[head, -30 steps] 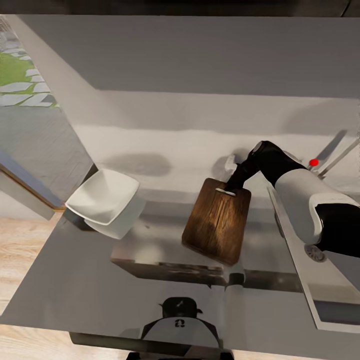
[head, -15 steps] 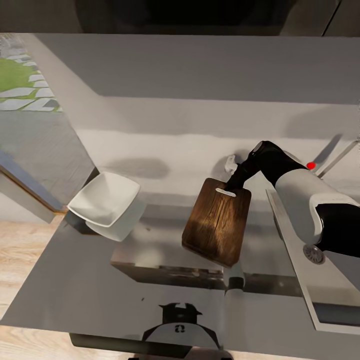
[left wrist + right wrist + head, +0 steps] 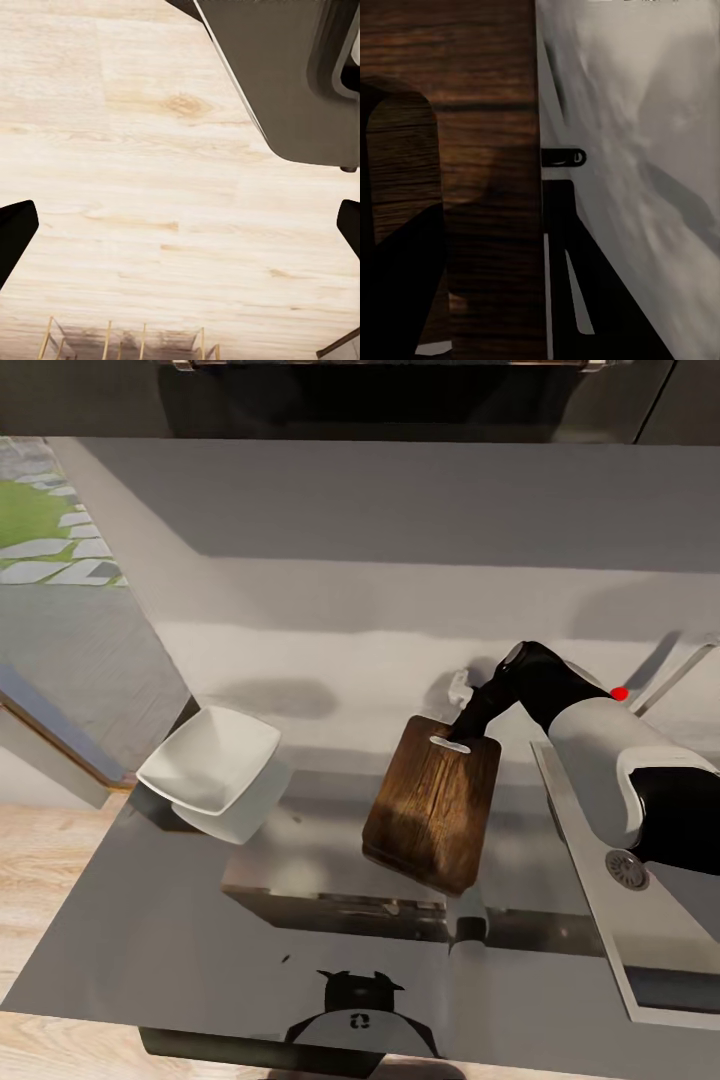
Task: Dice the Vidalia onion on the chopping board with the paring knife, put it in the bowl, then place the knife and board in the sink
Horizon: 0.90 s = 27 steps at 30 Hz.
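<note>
My right gripper (image 3: pixel 462 728) sits at the far, handle-hole end of the brown wooden rectangular chopping board (image 3: pixel 432 802). In the right wrist view one dark finger (image 3: pixel 401 225) lies flat against the wood grain, so I judge it clenched on the board's edge, and I see the second finger there on the other side. The board looks tipped, its far end raised and its near corner low over the glossy dark grey reflective bench (image 3: pixel 250 920).

I take the step in hand to be carrying the board to the grey steel sink (image 3: pixel 640 920), which lies just to the right, with its round drain (image 3: pixel 627 868) beside my forearm. To do it well I want to lift until the low corner is clear of the bench, then swing right slowly, keeping the board from pivoting in an end-only pinch. I would lower it over the basin and not the rim before letting go.

The white squarish bowl (image 3: pixel 210 760) rests well to the left near the bench edge, apart from the board. I cannot make out knife, onion or dice.

My left gripper (image 3: pixel 180 225) hangs over the light wooden floor (image 3: pixel 150 187), fingertips spread wide, released and holding nothing.
</note>
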Available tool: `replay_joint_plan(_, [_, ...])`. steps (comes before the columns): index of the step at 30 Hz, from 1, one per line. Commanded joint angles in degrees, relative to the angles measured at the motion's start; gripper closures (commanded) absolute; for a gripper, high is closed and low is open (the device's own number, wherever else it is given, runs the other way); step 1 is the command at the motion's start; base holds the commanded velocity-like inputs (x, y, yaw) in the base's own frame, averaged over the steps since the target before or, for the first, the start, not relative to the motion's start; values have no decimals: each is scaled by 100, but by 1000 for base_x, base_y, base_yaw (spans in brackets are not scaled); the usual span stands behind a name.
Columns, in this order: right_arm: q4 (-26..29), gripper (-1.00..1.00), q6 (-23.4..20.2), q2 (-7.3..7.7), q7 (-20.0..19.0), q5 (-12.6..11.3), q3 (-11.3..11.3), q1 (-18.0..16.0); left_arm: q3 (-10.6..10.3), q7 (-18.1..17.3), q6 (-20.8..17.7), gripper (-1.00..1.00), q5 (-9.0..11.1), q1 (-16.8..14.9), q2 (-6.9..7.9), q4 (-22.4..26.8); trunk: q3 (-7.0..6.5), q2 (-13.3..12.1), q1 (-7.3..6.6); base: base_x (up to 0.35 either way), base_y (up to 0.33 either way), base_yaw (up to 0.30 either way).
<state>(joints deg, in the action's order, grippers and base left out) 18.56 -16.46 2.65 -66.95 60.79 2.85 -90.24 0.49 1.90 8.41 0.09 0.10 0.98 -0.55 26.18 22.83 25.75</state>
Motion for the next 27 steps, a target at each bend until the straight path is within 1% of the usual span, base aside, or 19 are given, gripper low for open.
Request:
replay_joint_plan(1, [8, 100, -59, 1, -20, -17, 30, -2, 1, 12, 28, -100, 0, -1, -1, -5, 7, 9, 3, 0, 0, 0])
replay_joint_plan(5, [8, 100, -96, -2, -14, -17, 31, -2, 0, 12, 29, -100, 0, -1, -1, -6, 7, 9, 3, -11, 0, 0])
replay_joint_plan(9, [7, 100, -301, 14, -2, -22, 26, -2, -3, 12, 29, -100, 0, -1, -1, -7, 7, 9, 3, -127, 0, 0])
replay_joint_plan(12, [12, 100, -409, 29, 35, -23, 19, -2, -4, 12, 29, -100, 0, -1, -1, -7, 7, 9, 3, -244, 0, 0])
replay_joint_plan(18, [9, 100, -555, 53, 282, -31, 7, -2, -5, 12, 29, -100, -4, -1, -1, -7, 7, 9, 3, -297, 0, 0])
replay_joint_plan(22, [8, 100, -720, 137, 459, -60, -38, -2, -5, 12, 29, -100, -14, -1, 4, -4, 7, 9, 3, -310, 0, 0])
replay_joint_plan(24, [11, 100, -765, 167, 522, -100, -166, -2, -5, 12, 29, -100, -18, -1, 6, -4, 7, 9, 3, -266, 0, 0])
replay_joint_plan(26, [14, 100, -798, 189, 601, -142, -469, -2, -5, 12, 29, -100, -23, -1, 7, -4, 7, 9, 3, -138, 0, 0])
replay_joint_plan(27, [14, 100, -806, 193, 626, -148, -553, -2, -5, 12, 29, -100, -24, -1, 7, -3, 7, 9, 3, -86, 0, 0])
